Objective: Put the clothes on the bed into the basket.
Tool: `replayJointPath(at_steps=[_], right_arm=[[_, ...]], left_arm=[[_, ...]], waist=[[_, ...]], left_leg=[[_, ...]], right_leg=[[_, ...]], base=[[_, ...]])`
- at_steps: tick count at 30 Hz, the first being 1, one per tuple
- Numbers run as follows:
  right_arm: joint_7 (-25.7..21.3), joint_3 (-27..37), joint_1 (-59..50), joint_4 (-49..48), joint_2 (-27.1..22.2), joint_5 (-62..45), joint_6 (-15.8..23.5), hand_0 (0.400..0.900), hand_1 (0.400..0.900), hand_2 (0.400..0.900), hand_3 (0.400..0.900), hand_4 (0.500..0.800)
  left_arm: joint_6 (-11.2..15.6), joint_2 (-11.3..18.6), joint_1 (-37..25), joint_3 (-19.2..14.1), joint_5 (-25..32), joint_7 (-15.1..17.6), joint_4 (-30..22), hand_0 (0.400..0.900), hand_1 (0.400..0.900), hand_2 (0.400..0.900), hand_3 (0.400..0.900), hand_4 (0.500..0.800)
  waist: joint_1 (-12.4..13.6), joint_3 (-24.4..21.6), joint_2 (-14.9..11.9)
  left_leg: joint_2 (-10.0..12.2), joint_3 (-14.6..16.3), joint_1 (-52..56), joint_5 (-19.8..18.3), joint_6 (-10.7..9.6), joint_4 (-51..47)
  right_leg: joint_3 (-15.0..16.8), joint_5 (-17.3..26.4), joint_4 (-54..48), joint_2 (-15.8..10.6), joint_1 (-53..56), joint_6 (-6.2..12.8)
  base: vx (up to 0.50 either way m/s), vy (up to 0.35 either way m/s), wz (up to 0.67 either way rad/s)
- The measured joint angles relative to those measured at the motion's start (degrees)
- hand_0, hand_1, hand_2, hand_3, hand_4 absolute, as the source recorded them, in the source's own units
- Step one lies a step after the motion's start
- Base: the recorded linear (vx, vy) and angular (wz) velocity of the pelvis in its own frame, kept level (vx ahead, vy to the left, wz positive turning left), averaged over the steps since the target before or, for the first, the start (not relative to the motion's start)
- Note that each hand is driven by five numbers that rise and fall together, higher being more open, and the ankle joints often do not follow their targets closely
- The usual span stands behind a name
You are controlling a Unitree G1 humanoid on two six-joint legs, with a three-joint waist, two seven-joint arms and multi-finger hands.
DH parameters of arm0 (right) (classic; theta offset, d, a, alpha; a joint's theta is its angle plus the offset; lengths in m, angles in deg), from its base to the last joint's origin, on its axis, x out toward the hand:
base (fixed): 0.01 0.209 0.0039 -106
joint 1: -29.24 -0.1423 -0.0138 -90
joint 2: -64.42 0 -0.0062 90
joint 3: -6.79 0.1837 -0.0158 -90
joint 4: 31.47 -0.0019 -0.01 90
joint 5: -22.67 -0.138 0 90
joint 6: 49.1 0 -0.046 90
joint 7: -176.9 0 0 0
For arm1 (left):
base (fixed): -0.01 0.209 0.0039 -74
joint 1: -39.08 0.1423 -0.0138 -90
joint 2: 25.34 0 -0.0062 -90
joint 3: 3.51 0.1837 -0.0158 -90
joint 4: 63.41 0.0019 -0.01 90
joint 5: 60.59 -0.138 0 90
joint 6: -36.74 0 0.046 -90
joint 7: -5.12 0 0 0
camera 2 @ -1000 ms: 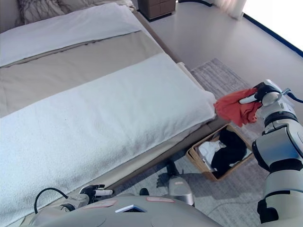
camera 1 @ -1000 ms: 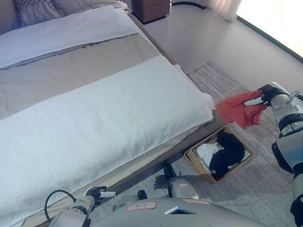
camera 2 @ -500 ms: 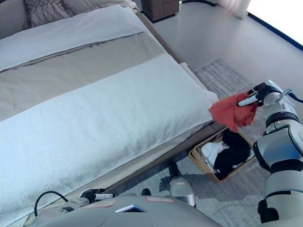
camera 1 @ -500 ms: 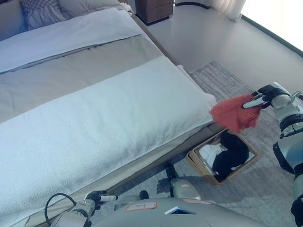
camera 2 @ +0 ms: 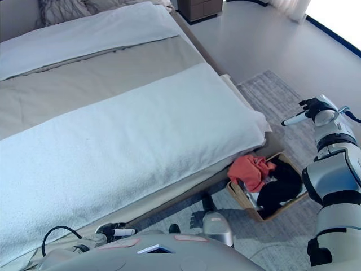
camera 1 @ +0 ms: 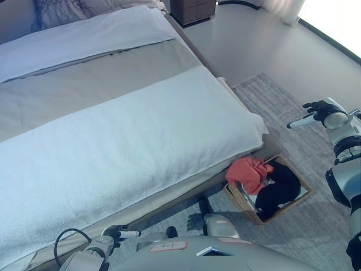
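A red garment (camera 1: pixel 248 172) lies on the back-left part of the woven basket (camera 1: pixel 291 199), draped over its rim beside the bed. Black clothing (camera 1: pixel 277 187) and a bit of white cloth fill the rest of the basket. My right hand (camera 1: pixel 313 112) is held up in the air above and to the right of the basket, its fingers straight and empty; it also shows in the right eye view (camera 2: pixel 307 110). My left hand (camera 1: pixel 115 232) is low at the bottom left by the bed's foot, fingers relaxed, holding nothing. The bed (camera 1: pixel 113 124) holds no loose clothes.
The bed has a white blanket over a beige cover, with pillows (camera 1: pixel 59 10) at the head. A grey rug (camera 1: pixel 293 113) lies under the basket. A dark wooden nightstand (camera 1: pixel 193 8) stands at the back.
My right hand has let go of the red garment, which has dropped from the air onto the basket's back-left part. The camera has shifted slightly.
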Motion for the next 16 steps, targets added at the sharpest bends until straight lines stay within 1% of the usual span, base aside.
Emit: replayJointPath(at_steps=[8, 16], right_arm=[[0.00, 0.00, 0.00, 0.00, 0.00, 0.00, -0.05, 0.900, 0.900, 0.900, 0.900, 0.800], [-0.02, 0.03, -0.01, -0.01, 0.00, 0.00, -0.04, 0.900, 0.900, 0.900, 0.900, 0.800]], left_arm=[[-0.03, 0.00, -0.07, 0.00, -0.25, 0.00, -0.02, 0.900, 0.900, 0.900, 0.900, 0.800], [-0.01, -0.03, -0.39, 0.01, -0.38, 0.01, -0.14, 0.900, 0.900, 0.900, 0.900, 0.800]], waist=[[0.24, 0.36, 0.60], [0.36, 0.36, 0.60]], left_leg=[[-0.08, -1.03, -0.25, 0.00, -0.01, 0.01], [-0.01, -2.52, -0.30, 0.01, -0.01, 0.01]], right_leg=[[-0.68, 0.00, -0.06, -0.40, 0.15, 0.00], [-2.38, 0.21, 0.09, -0.73, 0.67, -0.07]], base=[[-0.01, -0.009, 0.11], [0.00, -0.011, 0.10]])
